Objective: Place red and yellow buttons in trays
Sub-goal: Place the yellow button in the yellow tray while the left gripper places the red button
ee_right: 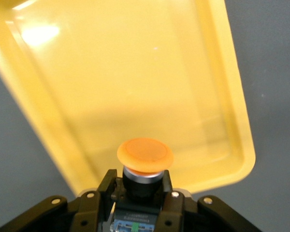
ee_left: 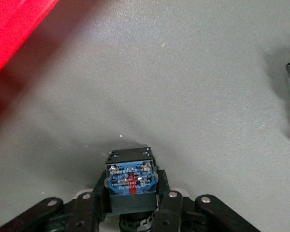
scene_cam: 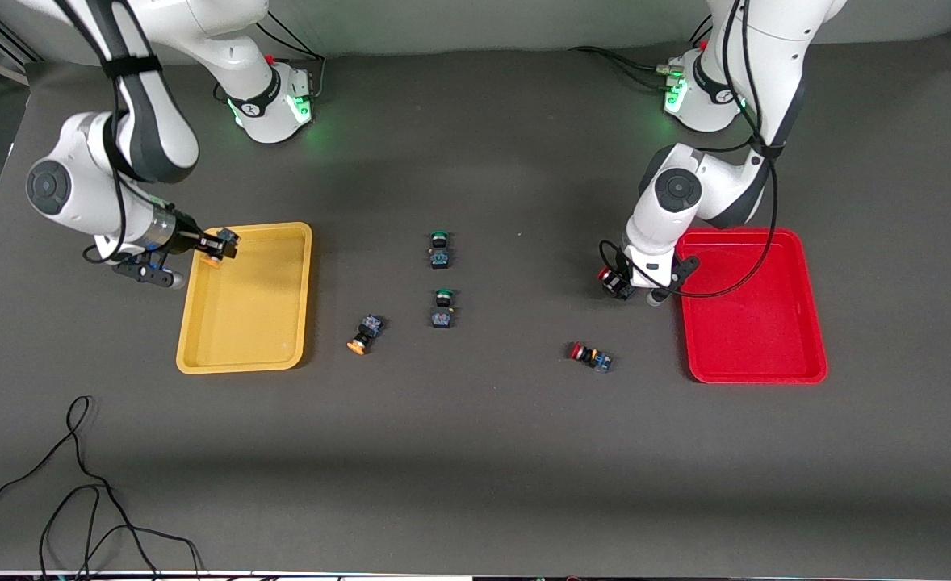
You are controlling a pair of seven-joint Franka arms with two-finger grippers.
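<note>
A: Where is the right gripper (scene_cam: 221, 244)?

B: Over the yellow tray (scene_cam: 246, 298), at the corner toward the robots' bases and the right arm's end of the worktop (scene_cam: 475, 452). Its fingers are pinching an orange-yellow button (ee_right: 145, 155) by the black body; in the right wrist view the cap points out over the tray floor.

A: And the left gripper (scene_cam: 622, 282)?

B: Just beside the red tray (scene_cam: 754, 311), over bare worktop at the tray's edge that faces the middle. It is clamped on a red button (ee_left: 130, 183); the left wrist view shows the blue-and-black body between the fingers (ee_left: 168, 208), and the front view shows the red cap.

A: What lies loose?

B: A second orange-yellow button (scene_cam: 365, 332) lies on its side near the yellow tray, outside it. A second red button (scene_cam: 590, 356) lies on its side between the middle and the red tray. Two green buttons (scene_cam: 440, 248) (scene_cam: 442, 308) sit in the middle, one nearer the front camera than the other. Both trays hold nothing.
</note>
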